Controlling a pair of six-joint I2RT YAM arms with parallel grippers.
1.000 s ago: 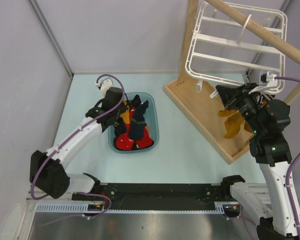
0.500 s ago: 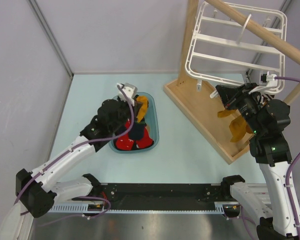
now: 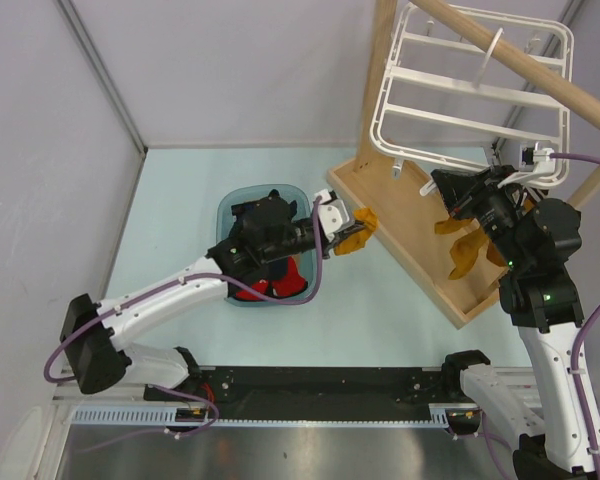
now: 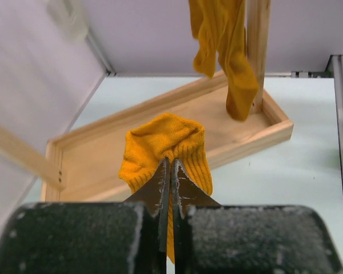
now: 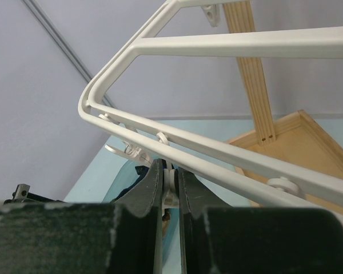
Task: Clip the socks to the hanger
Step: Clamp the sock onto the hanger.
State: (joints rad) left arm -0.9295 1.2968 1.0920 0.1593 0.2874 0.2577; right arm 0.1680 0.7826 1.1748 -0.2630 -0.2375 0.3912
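From the top external view, a pale blue-green surface (image 3: 180, 200) is closed in by plain grey wall panels (image 3: 230, 70). On it stand one wooden rack with a flat tray base (image 3: 405, 225) and one teal translucent plastic basin (image 3: 311, 268), just left of that tray. The basin holds red socks (image 3: 263, 288) and navy socks; I cannot count them. One large white plastic rectangular hanger (image 3: 470, 90) hangs over the tray from the rack's round rod (image 3: 540, 72). Two arms are in view. The left end effector (image 3: 340, 235), at the tray's left edge, is closed on one short mustard-yellow fabric sock (image 3: 358, 230). The right end effector (image 3: 445, 188) reaches above the tray to the hanger's lower rail. More mustard-yellow hanging socks (image 3: 465, 255) dangle over the tray; their number is unclear here.

In the left wrist view, the left end effector (image 4: 170, 165) has its jaws pressed together on the short sock's (image 4: 166, 140) cuff, in front of the tray (image 4: 103, 148). Two hanging socks (image 4: 237, 74) droop above the tray.

In the right wrist view, the right end effector (image 5: 167, 171) is pinched nearly closed on one small white plastic clip (image 5: 169, 191) beneath the hanger's rail (image 5: 228, 154), with the tray (image 5: 297, 137) behind.
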